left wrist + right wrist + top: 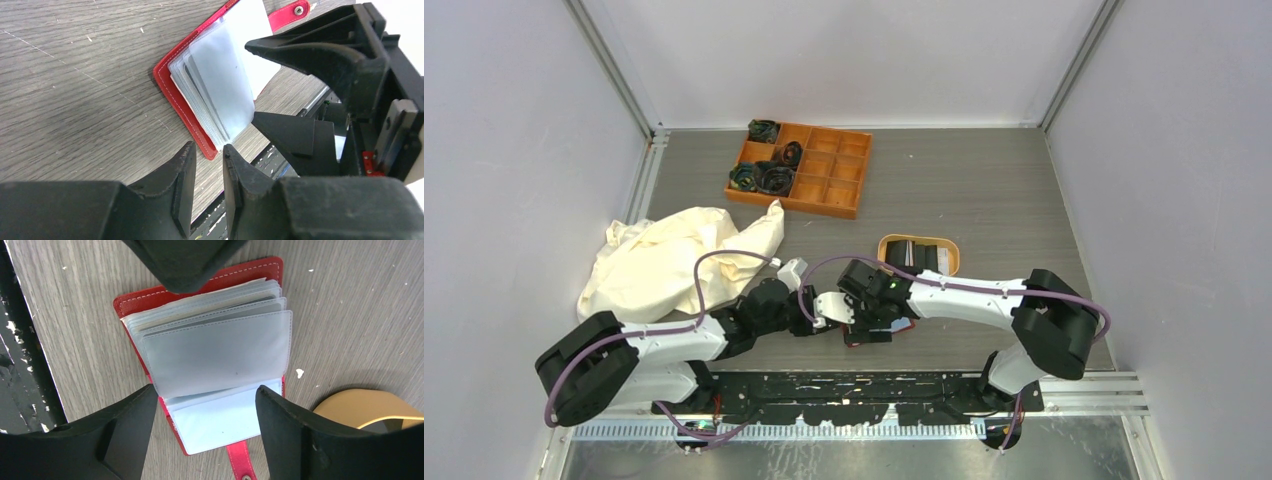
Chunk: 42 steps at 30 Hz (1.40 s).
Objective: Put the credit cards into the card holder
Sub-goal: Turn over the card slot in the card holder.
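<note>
your card holder (210, 355) lies open on the bench (350, 305) (clear pockets fanned). right tool (205, 435) spread wide, empty. left tool (209, 187) nearly closed, gripping nothing.

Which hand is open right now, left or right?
The right hand: its fingers stand wide apart over the opened red card holder. The left hand differs, its fingers nearly together with only a narrow slit, gripping nothing.

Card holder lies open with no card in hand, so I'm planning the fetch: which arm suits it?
Likely the right. Its open hand hovers over the card holder with the tan tray of cards just beyond; the left hand is farther away.
</note>
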### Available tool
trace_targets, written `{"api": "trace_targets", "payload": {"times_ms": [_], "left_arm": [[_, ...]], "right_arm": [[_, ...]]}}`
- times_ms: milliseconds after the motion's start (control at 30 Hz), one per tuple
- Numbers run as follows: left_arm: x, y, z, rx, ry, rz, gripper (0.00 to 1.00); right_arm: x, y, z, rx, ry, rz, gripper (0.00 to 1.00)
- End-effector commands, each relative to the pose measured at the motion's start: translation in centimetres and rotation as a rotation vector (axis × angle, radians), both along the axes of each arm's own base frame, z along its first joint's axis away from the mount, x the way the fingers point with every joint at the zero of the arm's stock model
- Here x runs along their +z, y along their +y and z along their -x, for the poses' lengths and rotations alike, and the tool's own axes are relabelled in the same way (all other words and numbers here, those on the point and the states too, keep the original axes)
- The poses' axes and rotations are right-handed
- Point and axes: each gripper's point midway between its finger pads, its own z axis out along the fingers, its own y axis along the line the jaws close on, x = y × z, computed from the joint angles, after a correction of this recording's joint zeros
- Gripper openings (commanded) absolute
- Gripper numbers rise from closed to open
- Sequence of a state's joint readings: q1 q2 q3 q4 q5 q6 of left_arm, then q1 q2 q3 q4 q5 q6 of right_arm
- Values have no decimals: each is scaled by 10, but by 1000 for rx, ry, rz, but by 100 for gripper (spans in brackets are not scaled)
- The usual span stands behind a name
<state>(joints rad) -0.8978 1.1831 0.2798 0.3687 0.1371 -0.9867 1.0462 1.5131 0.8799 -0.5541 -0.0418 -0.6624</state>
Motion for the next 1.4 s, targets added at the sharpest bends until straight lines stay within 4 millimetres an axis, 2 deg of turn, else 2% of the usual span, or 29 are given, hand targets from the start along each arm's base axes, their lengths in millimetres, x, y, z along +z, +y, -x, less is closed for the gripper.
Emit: {"api": "trace_targets", "payload": {"times_ms": [0,400,633,1100,1233,1367], "left_arm": [[8,-6,-5,-5,-37,24,27],[16,-14,-4,-28,-38,65,26],[27,-30,-10,-60,-53,88,18],[24,-71,-37,-77,-56,116,16],[28,-93,-44,-109,-50,166,16],[23,-109,-49,-130,-24,186,16]], "right_arm": [[28,14,-10,-34,-19,-100,77],[32,8,-23,-97,-42,-105,76],[32,3,-27,-121,-38,-100,75],[39,-6,-33,-159,-15,-117,74],[47,-10,-32,-176,29,-153,75],[62,-20,-34,-200,76,-216,75]]}}
